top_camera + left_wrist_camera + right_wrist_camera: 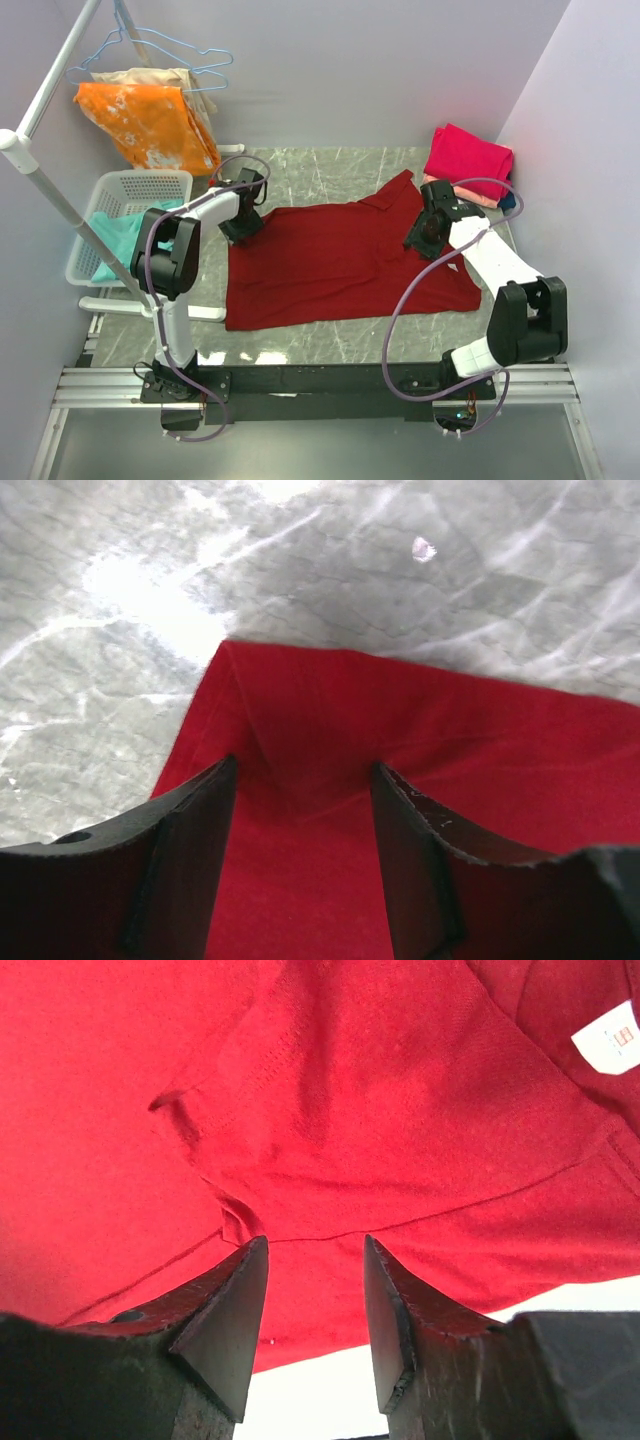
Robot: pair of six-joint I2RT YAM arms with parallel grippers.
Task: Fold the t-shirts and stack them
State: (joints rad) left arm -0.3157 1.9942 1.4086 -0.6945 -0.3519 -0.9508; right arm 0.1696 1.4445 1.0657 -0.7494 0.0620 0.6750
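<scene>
A dark red t-shirt [340,260] lies spread on the marble table. My left gripper [242,226] is open over the shirt's far left corner; the left wrist view shows that corner [300,720] between the two fingers [185,850]. My right gripper [420,238] is open over the shirt's right side near a sleeve seam [330,1160], with a white label [608,1038] at upper right. Folded bright pink [468,155], peach and dark blue shirts are stacked at the far right. A teal shirt [115,240] lies in the basket.
A white laundry basket [135,190] stands at the left edge. An orange cloth [150,120] hangs on a rack with hangers at back left. A white pole [60,200] crosses the left side. Walls close in on the left, right and back.
</scene>
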